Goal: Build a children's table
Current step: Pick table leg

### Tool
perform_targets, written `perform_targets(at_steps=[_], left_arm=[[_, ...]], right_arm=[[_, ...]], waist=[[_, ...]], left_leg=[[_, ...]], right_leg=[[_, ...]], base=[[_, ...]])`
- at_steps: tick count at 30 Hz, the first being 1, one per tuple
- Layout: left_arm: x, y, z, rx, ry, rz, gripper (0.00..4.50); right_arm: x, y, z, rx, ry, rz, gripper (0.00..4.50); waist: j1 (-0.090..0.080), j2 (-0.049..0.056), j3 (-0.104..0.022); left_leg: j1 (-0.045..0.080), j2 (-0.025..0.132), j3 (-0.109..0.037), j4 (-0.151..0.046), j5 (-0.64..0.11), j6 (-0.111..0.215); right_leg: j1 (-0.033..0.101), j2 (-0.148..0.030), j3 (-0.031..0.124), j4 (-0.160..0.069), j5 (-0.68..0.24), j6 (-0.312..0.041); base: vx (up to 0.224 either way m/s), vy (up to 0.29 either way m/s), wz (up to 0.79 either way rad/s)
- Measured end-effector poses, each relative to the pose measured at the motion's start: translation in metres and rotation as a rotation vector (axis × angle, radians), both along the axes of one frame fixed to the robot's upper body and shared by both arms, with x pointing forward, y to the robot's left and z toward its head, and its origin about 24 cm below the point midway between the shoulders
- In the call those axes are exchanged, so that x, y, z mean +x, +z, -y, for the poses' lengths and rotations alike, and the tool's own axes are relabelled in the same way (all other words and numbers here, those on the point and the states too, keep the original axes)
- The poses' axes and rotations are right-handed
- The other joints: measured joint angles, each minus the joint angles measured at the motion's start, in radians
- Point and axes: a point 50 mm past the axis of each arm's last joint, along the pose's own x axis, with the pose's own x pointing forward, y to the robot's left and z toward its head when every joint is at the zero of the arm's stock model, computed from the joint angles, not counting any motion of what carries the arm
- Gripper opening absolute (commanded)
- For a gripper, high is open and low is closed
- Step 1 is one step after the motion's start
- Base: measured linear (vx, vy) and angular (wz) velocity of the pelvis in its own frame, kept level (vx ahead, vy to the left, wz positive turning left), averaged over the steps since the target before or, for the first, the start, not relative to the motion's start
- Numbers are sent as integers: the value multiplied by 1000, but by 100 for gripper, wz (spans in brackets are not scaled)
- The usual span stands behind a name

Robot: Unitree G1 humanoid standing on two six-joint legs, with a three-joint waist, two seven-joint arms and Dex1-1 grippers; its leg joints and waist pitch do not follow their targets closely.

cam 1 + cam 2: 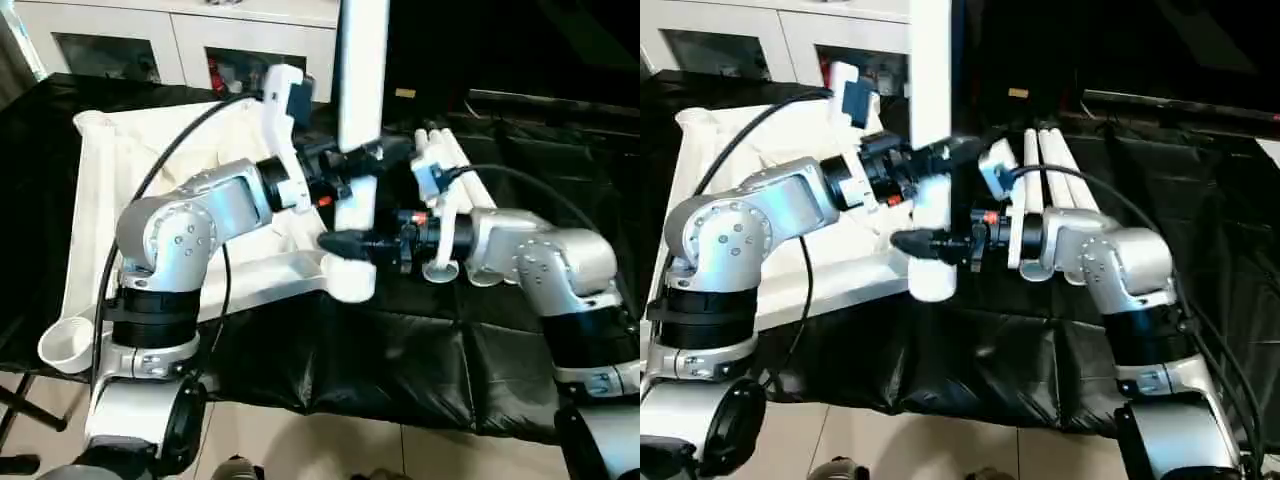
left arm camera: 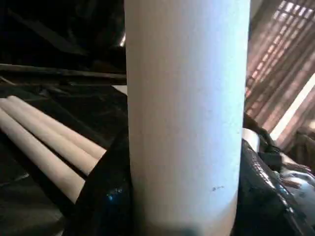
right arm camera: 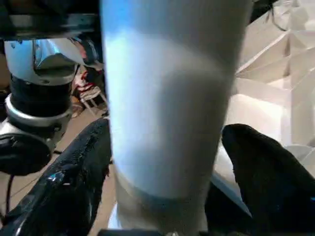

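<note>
A white leg (image 1: 361, 70) is held upright in the air beside the near corner of the white tabletop (image 1: 150, 190), which lies ribbed side up on the black surface (image 1: 400, 360). The left tool (image 1: 352, 160) is clamped around the leg higher up. The right tool (image 1: 345, 243) sits at the leg just above its lower end, its fingers (image 3: 74, 172) spread either side, not gripping. Spare legs (image 1: 1045, 160) lie just beyond.

Top (image 1: 150, 190): white, ribbed underside up, flat. One leg (image 1: 362, 90) held upright in the air. Spare legs (image 1: 1055, 165) lie side by side beside it.
</note>
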Motion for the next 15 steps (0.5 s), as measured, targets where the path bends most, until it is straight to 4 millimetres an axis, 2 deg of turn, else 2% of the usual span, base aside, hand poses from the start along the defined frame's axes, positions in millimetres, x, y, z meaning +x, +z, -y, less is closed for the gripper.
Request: perform_targets(at_steps=[5,6,15], left_arm=[[-3,1,0,11,-34,9,189],[-3,1,0,12,-39,9,189],[-3,-1,0,11,-48,5,189]], right_arm=[[0,1,1,-20,33,-2,335],[-1,1,1,-22,37,-3,313],[-2,-1,0,-18,74,-15,254]], waist=[[0,0,0],[0,0,0],[1,0,0]], left_leg=[[0,0,0,0,0,0],[0,0,0,0,0,0],[0,0,0,0,0,0]], right_leg=[[0,0,0,0,0,0],[0,0,0,0,0,0],[0,0,0,1,0,0]], base=[[0,0,0],[0,0,0],[0,0,0]])
